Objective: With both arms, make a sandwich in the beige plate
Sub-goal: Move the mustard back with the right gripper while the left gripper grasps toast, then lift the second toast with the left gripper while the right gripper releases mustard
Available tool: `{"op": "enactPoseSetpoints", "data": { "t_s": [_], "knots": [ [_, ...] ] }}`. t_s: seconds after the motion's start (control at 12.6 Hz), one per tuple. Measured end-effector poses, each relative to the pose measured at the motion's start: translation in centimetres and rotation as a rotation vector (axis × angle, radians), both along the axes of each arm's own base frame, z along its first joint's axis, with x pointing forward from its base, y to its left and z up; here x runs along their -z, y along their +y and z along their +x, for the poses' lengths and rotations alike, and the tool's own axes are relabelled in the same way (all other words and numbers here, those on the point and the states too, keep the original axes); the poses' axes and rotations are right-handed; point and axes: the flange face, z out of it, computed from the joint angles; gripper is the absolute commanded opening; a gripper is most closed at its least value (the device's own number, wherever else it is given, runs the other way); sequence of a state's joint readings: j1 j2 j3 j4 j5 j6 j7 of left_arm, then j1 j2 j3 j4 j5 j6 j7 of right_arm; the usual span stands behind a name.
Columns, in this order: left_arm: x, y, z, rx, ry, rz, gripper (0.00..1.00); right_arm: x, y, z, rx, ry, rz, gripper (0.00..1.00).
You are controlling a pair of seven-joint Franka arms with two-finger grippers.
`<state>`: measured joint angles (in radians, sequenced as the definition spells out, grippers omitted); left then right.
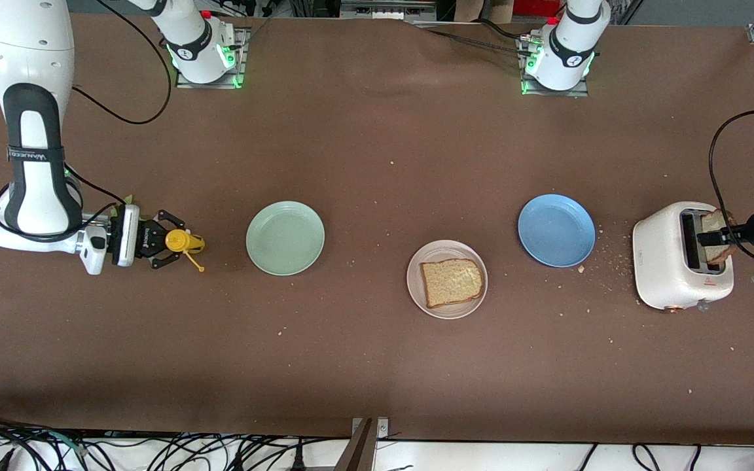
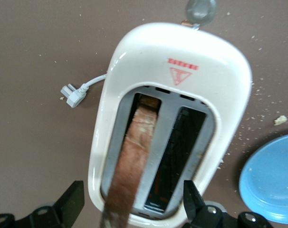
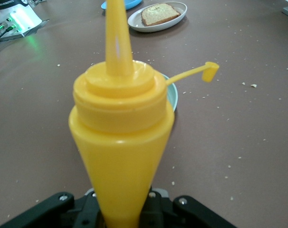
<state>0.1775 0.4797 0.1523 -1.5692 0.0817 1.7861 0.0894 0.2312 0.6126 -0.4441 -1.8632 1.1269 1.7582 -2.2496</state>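
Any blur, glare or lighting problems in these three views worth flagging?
Front view: even light, sharp; green glow at both arm bases. Left wrist view: toaster top washed out by glare, bread slice smeared soft near the lens. Right wrist view: yellow bottle fills the frame, slightly soft; beige plate stays legible.

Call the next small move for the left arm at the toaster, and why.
Probably close the left end effector on the toast slice and lift it straight up. Its fingers stand apart on either side of the slice, which still sits in a slot of the white toaster. The beige plate holds one bread slice. The right end effector is moving, holding the yellow squeeze bottle.
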Motion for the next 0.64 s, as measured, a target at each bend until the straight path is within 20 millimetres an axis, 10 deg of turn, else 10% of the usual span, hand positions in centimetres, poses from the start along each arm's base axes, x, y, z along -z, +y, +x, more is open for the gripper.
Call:
{"op": "enactPoseSetpoints", "data": {
  "t_s": [0.16, 0.64],
  "knots": [
    [0.8, 0.8, -0.2, 0.000, 0.010, -0.005, 0.00, 1.3, -0.9, -1.2, -0.025, -0.065, 0.036, 0.00],
    [-0.9, 0.8, 0.5, 0.003, -0.014, 0.002, 0.00, 6.0, -2.4, -3.9, -0.006, -0.093, 0.130, 0.00]
  ]
}}
